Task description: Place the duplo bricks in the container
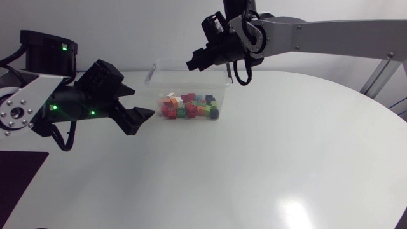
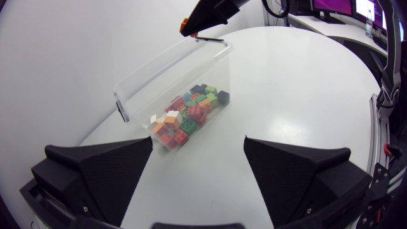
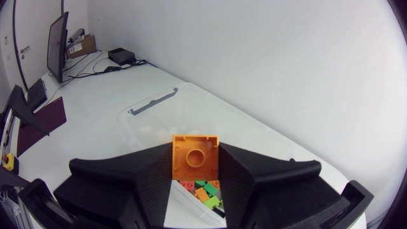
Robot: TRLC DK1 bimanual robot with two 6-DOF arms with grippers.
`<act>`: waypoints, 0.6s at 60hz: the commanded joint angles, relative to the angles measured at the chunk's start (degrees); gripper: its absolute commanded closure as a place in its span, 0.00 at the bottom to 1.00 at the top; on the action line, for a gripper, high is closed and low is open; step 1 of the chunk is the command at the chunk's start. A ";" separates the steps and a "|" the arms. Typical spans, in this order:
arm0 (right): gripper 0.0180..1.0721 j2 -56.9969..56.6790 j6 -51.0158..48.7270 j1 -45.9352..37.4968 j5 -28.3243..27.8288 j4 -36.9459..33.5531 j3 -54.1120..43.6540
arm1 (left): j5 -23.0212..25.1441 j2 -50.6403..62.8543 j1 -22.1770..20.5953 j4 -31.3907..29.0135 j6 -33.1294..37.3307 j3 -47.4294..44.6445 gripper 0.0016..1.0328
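Bricks (image 1: 189,106) are heaped in container (image 1: 191,79); orange brick (image 3: 195,156) is clamped above by right gripper (image 1: 194,63); left gripper (image 2: 198,143) is held open.

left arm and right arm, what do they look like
Left arm: black housing with green lights, a silver-grey bracket with screw holes, a looping black cable. Right arm: long silver-grey link, black joint, black cable. Both have matte black, broad wedge-shaped fingers.
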 commanded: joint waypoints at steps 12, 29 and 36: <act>0.65 7.52 -0.08 -0.72 1.49 1.21 7.20 | -2.89 -7.47 -1.88 -1.38 1.33 -4.02 0.03; 0.04 11.91 -0.96 -0.98 4.48 1.21 11.77 | -4.21 -15.29 -1.18 -2.09 -0.61 -7.89 0.03; 0.04 10.51 -0.96 -1.16 4.56 1.21 10.54 | -4.83 -17.84 0.23 -2.26 -3.51 -8.77 0.04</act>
